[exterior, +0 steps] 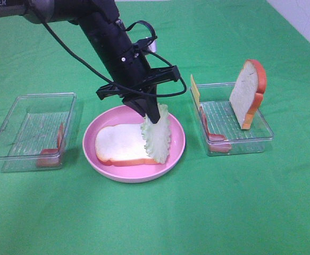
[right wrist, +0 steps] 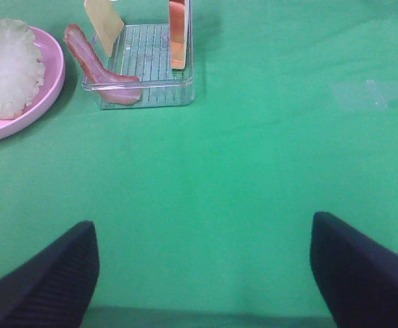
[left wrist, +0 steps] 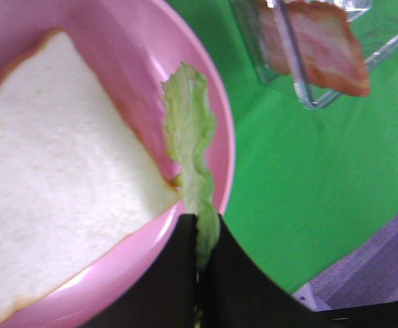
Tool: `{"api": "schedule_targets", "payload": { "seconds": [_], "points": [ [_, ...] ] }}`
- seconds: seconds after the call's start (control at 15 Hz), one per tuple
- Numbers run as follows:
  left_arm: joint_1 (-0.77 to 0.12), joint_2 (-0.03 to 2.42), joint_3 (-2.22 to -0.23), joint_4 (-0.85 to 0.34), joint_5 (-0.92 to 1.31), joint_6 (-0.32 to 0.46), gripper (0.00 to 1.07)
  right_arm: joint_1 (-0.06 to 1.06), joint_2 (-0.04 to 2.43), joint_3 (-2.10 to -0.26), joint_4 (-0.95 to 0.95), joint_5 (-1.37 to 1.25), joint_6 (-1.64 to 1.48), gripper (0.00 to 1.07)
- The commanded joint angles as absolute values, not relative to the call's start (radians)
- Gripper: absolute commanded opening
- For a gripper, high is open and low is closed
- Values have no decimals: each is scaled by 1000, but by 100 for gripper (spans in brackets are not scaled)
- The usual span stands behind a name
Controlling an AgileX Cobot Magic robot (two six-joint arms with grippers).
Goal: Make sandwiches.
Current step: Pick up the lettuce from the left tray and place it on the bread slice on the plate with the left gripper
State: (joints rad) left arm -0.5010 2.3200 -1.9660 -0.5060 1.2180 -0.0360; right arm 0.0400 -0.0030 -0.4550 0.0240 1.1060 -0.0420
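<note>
The left fingers (left wrist: 171,280) clamp the lettuce leaf (exterior: 158,137), which hangs below them over the bread slice (exterior: 117,143) on the plate (exterior: 177,151). The lettuce layer is in hand. Next, it probably needs laying flat and letting go. The right fingers (right wrist: 48,280) gape, empty.

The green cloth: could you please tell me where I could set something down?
Wide bare cloth lies in front of the pink plate, left tray and right tray. Gaps between them are narrow; the left gripper holds lettuce over the plate.
</note>
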Motion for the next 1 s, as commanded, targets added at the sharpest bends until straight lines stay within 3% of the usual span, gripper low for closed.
{"api": "schedule_targets", "payload": {
  "seconds": [0.07, 0.47, 0.73, 0.8, 0.87, 1.0],
  "points": [
    [-506, 2324, -1968, -415, 1224, -72, 0, 37, -34, -454, 25, 1102, -45, 82],
    [-506, 2324, -1968, -233, 1217, -125, 0, 37, -34, -454, 25, 1102, -45, 82],
    [-506, 2324, -1968, -231, 1216, -124, 0, 37, -34, -454, 25, 1102, -45, 82],
    [-506, 2324, -1968, -231, 1208, -125, 7, 37, -34, -454, 25, 1102, -45, 82],
    [-506, 2324, -1968, -231, 1208, -125, 24, 37, -34, -454, 25, 1102, -45, 82],
    [-507, 2304, -1968, -205, 1210, -121, 82, 37, -34, -454, 25, 1102, -45, 82]
  ]
}}
